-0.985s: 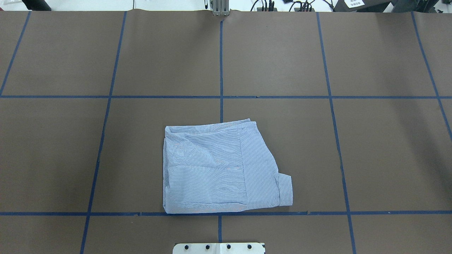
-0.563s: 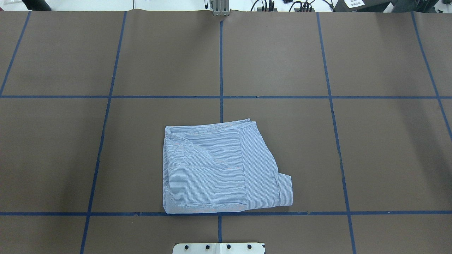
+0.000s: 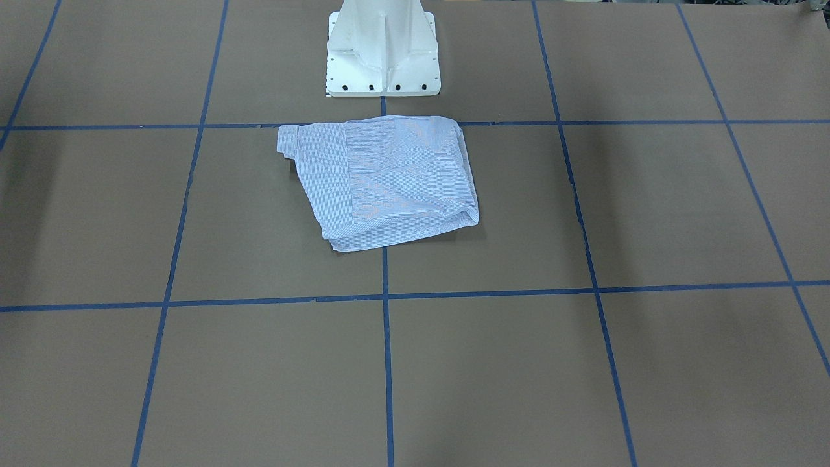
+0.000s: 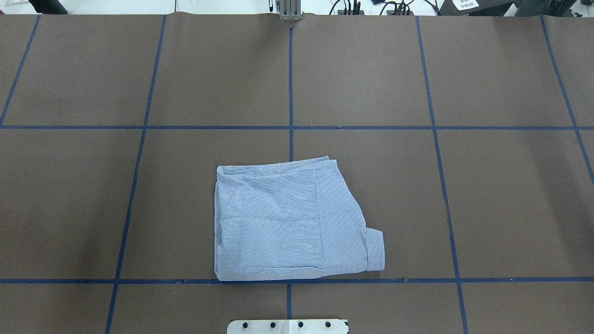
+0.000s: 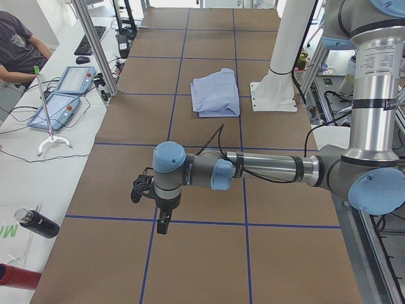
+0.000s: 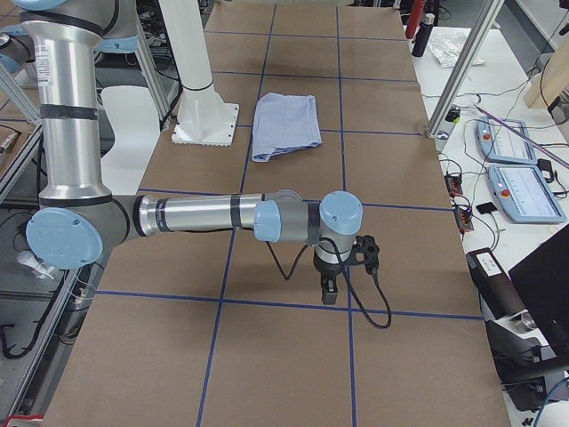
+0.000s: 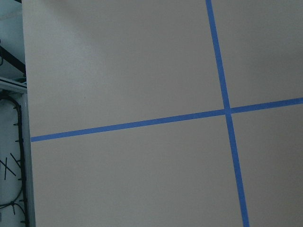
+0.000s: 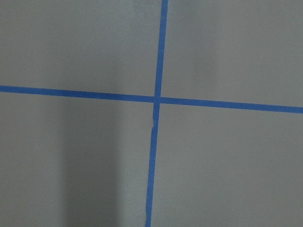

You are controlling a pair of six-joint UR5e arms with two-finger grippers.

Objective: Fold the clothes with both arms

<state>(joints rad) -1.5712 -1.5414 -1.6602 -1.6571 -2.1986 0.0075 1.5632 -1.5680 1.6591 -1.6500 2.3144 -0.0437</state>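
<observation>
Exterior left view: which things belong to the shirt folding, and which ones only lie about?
Job in hand: shirt; left arm; left gripper.
Lying about, on the side bench: black bottle; near pendant; far pendant; keyboard.

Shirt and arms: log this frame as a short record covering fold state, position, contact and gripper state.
shirt: light blue, striped, folded into a compact packet, flat on the table
position: just in front of the white pedestal base
left gripper: points down over bare table, well away from the shirt; open or shut cannot be told
right gripper: likewise, at the opposite end of the table
contact: neither gripper touches the shirt
</observation>
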